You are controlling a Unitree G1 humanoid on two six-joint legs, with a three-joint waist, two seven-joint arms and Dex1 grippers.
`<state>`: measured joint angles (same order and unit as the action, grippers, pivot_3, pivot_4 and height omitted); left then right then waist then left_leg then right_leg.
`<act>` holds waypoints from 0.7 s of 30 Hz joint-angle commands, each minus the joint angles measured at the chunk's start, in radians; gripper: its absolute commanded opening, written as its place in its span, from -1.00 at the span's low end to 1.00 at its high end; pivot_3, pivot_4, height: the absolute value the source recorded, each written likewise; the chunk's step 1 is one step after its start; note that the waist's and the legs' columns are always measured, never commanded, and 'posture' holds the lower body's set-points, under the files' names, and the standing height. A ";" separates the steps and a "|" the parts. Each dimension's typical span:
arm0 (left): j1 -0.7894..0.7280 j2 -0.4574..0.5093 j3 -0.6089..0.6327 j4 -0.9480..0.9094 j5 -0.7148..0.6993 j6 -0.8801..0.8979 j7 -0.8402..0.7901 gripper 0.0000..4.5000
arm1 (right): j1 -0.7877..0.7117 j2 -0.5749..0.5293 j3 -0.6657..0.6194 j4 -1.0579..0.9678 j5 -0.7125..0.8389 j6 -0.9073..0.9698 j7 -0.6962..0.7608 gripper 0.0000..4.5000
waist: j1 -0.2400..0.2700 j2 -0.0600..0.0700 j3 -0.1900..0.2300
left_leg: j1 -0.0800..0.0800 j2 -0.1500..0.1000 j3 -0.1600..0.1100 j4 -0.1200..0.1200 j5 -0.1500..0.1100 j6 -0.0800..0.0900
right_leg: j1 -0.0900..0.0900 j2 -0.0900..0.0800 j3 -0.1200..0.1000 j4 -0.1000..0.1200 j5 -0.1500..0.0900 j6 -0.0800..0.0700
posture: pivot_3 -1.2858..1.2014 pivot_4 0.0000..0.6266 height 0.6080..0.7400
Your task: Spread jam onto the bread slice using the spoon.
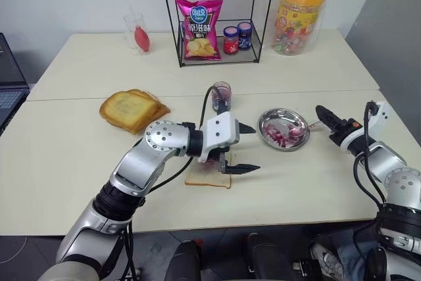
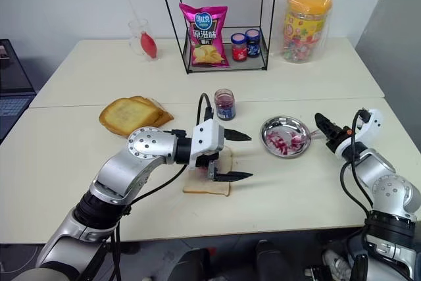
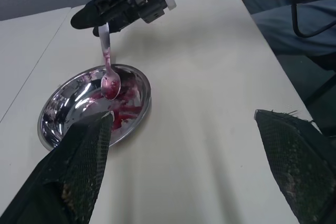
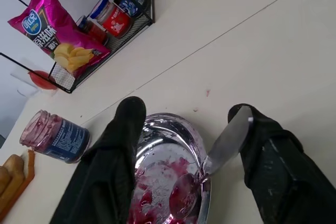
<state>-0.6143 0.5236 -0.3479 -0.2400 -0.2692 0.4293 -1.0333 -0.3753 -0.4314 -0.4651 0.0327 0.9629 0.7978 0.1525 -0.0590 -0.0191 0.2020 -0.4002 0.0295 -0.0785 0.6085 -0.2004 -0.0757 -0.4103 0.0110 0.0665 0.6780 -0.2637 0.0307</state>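
Note:
The pale bread slice lies near the table's front edge with a purplish-red smear on it, partly hidden under my left gripper. That gripper hovers well above the slice, open and empty, pointing right. The jam jar stands behind the slice. More jam is smeared in a small steel dish to the right. The spoon rests with its bowl in the dish, its handle leaning against one finger of my right gripper. The right gripper is open at the dish's right rim.
Toasted slices are stacked at the left. A wire rack at the back holds a chips bag and a few small jars. A candy tub and a glass flank it. A laptop sits far left.

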 commanded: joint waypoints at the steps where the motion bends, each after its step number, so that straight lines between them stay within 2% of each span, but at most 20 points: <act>1: -0.023 -0.004 0.029 -0.009 0.003 -0.010 0.009 1.00 | -0.006 0.002 0.001 -0.060 -0.027 -0.053 0.032 0.75 | 0.000 0.000 0.000 | 0.000 0.000 0.000 0.000 0.000 0.000 | 0.000 0.000 0.000 0.000 0.000 0.000 | 0.03 -0.52 1.00; 2: -0.022 -0.005 0.030 -0.009 0.004 -0.010 0.011 1.00 | 0.003 -0.002 0.016 -0.075 -0.042 -0.059 0.047 0.86 | 0.000 0.000 0.000 | 0.000 0.000 0.000 0.000 0.000 0.000 | 0.000 0.000 0.000 0.000 0.000 0.000 | 0.03 -0.52 1.00; 7: -0.020 -0.005 0.034 -0.009 0.006 -0.011 0.017 1.00 | 0.040 -0.029 0.097 -0.132 -0.138 -0.096 0.114 0.86 | 0.001 0.000 0.000 | 0.000 0.000 0.000 0.000 0.000 0.000 | 0.000 0.000 0.000 0.000 0.000 0.000 | 0.03 -0.52 1.00; 12: -0.022 -0.011 0.042 -0.007 0.003 -0.009 0.032 1.00 | 0.079 -0.068 0.192 -0.132 -0.324 -0.240 0.179 0.86 | 0.001 0.000 0.000 | 0.000 0.000 0.000 0.001 0.000 0.000 | 0.000 0.000 0.001 0.000 0.001 0.001 | 0.03 -0.52 1.00; 21: -0.023 -0.016 0.055 -0.013 0.002 -0.003 0.039 1.00 | 0.075 -0.016 0.150 -0.101 -0.353 -0.307 0.175 0.86 | 0.001 0.000 0.000 | 0.000 0.000 0.001 0.001 0.000 0.000 | 0.000 0.000 0.001 0.000 0.001 0.001 | 0.03 -0.52 1.00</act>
<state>-0.6220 0.5046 -0.3159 -0.2301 -0.2661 0.4324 -0.9941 -0.2895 -0.4481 -0.2789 -0.0510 0.6153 0.5292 0.3248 -0.0583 -0.0193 0.2020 -0.4002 0.0293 -0.0778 0.6093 -0.2004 -0.0758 -0.4103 0.0110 0.0679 0.6781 -0.2630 0.0320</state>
